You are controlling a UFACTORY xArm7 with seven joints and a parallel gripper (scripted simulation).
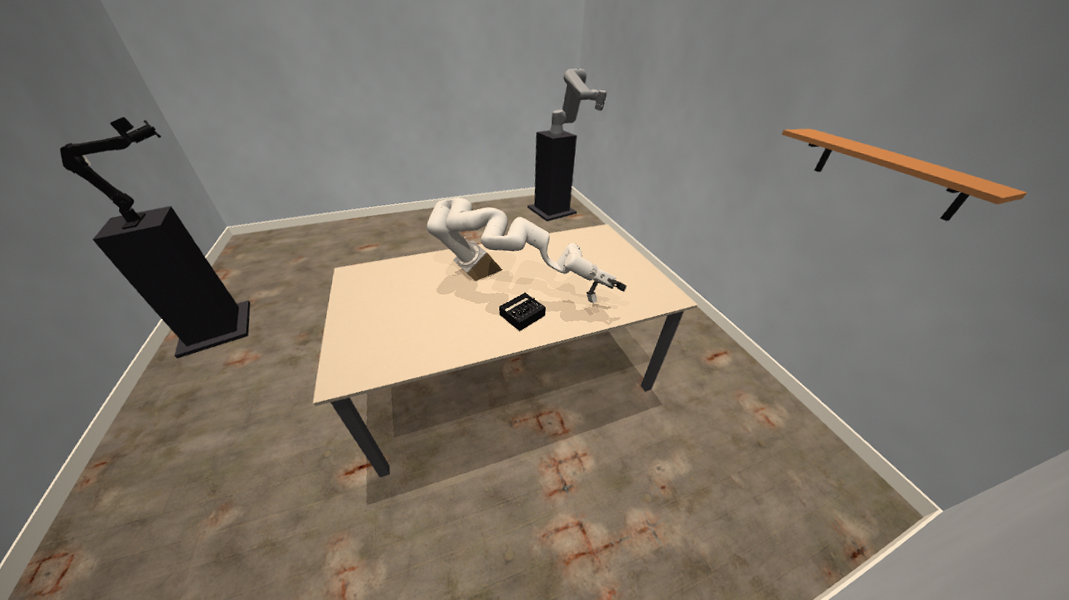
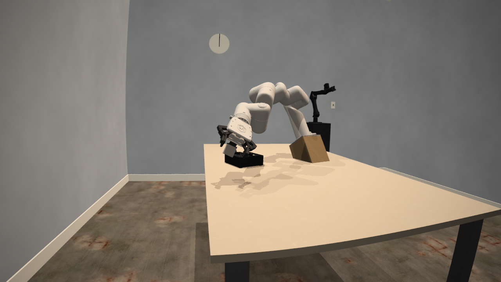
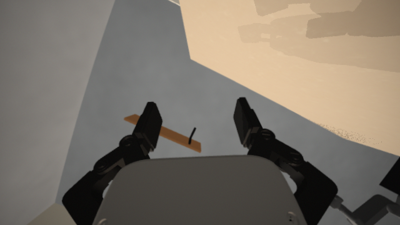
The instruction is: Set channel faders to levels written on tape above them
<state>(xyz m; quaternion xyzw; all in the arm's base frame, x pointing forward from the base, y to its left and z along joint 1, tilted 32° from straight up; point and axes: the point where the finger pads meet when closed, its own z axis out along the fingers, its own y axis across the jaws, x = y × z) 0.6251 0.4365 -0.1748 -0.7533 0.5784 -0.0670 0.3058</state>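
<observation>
The lighting desk (image 1: pixel 522 311) is a small black box standing on the table near its middle; it also shows in the exterior view (image 2: pixel 244 160). Its faders and tape labels are too small to read. My gripper (image 1: pixel 615 285) hangs above the table to the right of the desk, apart from it, near the table's far right edge. In the exterior view the gripper (image 2: pixel 221 134) overlaps the desk from the front. In the wrist view the fingers stand wide open with nothing between them, pointing off the table toward the wall. The desk is out of the wrist view.
A wooden wedge (image 2: pixel 309 148) carries my arm's base at the back of the table. An orange wall shelf (image 1: pixel 901 164) hangs on the right wall. Two other arms on black pedestals (image 1: pixel 168 274) (image 1: pixel 554 172) stand on the floor away from the table.
</observation>
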